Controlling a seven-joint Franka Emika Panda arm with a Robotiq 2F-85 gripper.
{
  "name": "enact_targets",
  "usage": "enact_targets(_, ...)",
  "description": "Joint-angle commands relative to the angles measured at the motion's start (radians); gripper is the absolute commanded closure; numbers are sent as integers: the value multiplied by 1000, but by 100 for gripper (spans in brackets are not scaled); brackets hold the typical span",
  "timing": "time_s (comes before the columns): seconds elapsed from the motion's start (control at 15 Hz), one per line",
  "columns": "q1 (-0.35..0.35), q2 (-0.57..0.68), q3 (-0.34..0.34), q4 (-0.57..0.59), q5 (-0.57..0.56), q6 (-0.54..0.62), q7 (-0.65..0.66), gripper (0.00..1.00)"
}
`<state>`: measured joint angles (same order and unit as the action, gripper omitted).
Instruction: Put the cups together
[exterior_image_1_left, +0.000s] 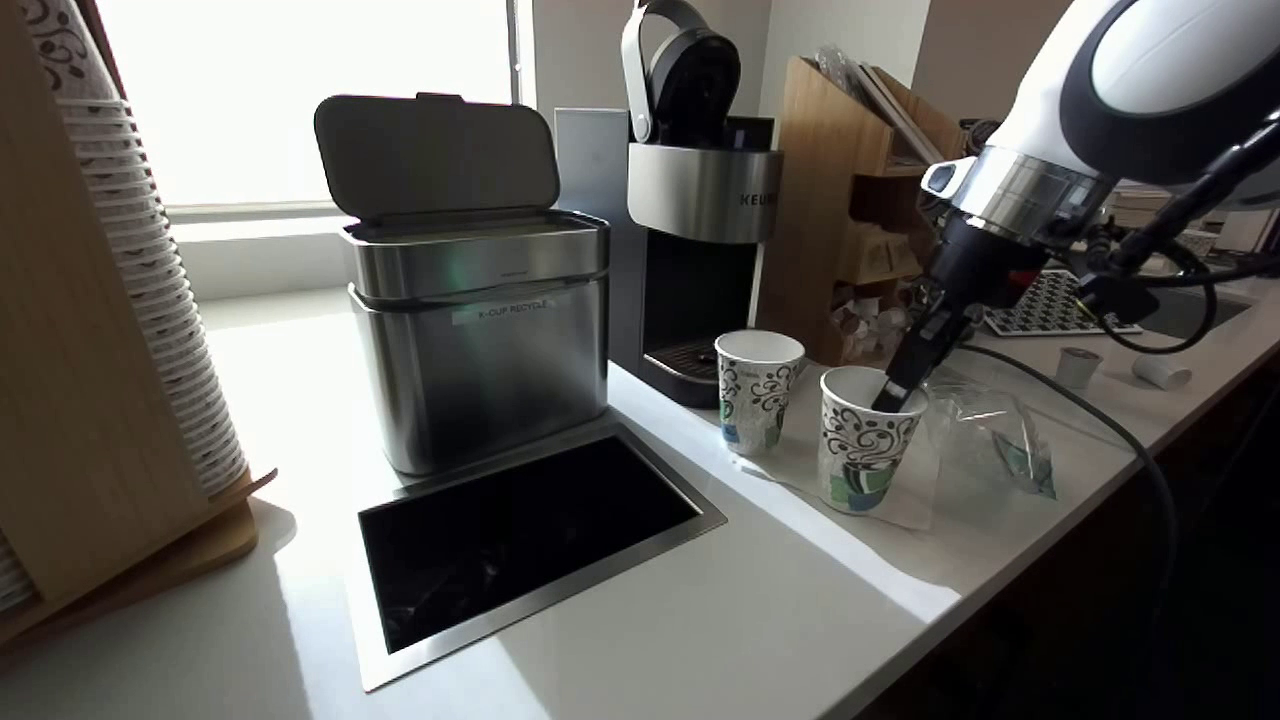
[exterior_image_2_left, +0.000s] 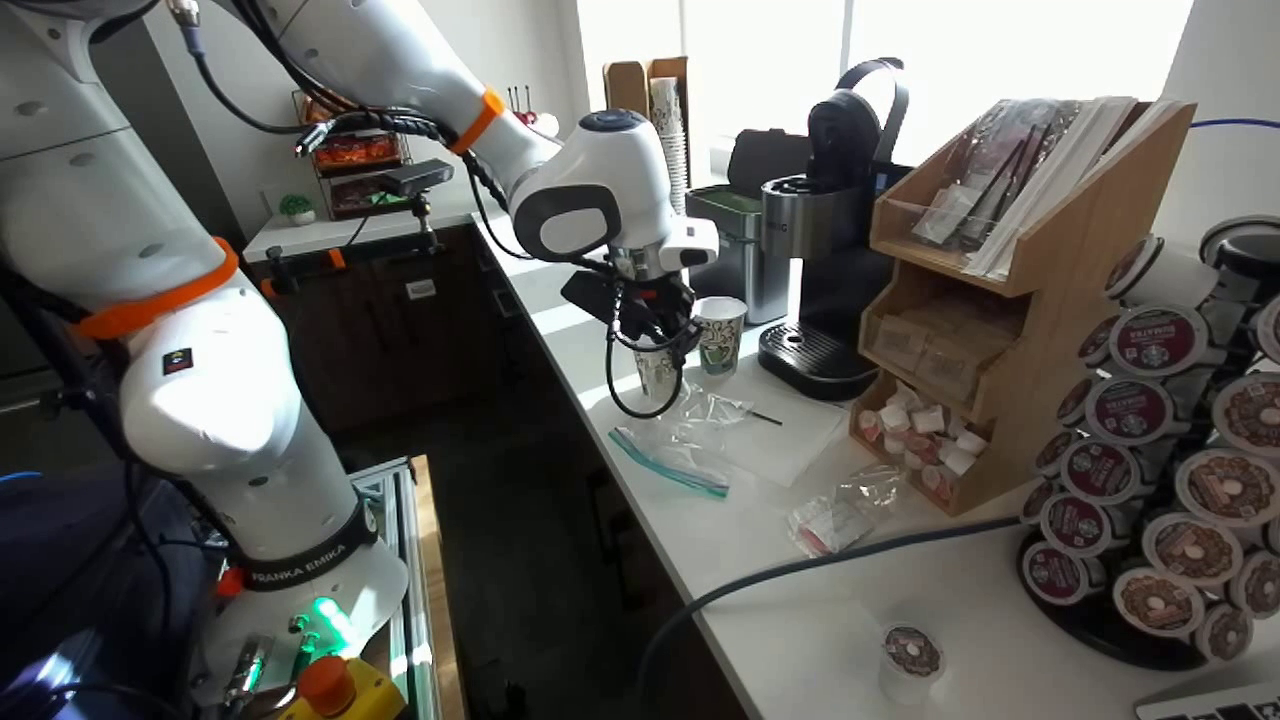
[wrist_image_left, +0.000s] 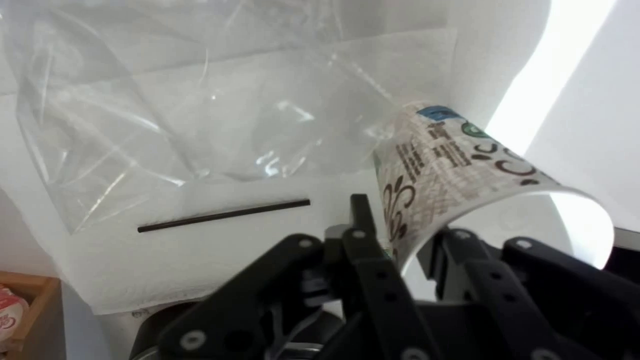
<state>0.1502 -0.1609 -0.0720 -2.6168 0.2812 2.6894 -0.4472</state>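
Observation:
Two white paper cups with dark and green patterns stand upright on the counter, side by side and a little apart. One cup (exterior_image_1_left: 755, 395) is nearer the coffee maker; it also shows in an exterior view (exterior_image_2_left: 722, 340). The other cup (exterior_image_1_left: 866, 455) is at my gripper (exterior_image_1_left: 893, 393) and is partly hidden by it in an exterior view (exterior_image_2_left: 655, 375). In the wrist view my gripper (wrist_image_left: 400, 220) has one finger outside this cup (wrist_image_left: 435, 160) and one inside its mouth. The rim passes between the fingers, with a gap showing. The cup near the coffee maker is not seen in the wrist view.
A coffee maker (exterior_image_1_left: 705, 190) stands behind the cups. A clear plastic bag (exterior_image_2_left: 680, 450) and a dark stick (wrist_image_left: 225, 215) lie beside them. A metal bin (exterior_image_1_left: 490, 370), a framed counter opening (exterior_image_1_left: 545, 607), a wooden organizer (exterior_image_2_left: 1085, 330) and a cup stack (exterior_image_1_left: 155, 300) are around.

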Motion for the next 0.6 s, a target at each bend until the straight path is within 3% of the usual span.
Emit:
enact_targets(0.0, 14, 2, 4, -6, 63, 16, -52, 100)
enact_targets(0.53, 33, -94, 4, 20, 105, -63, -95, 99)
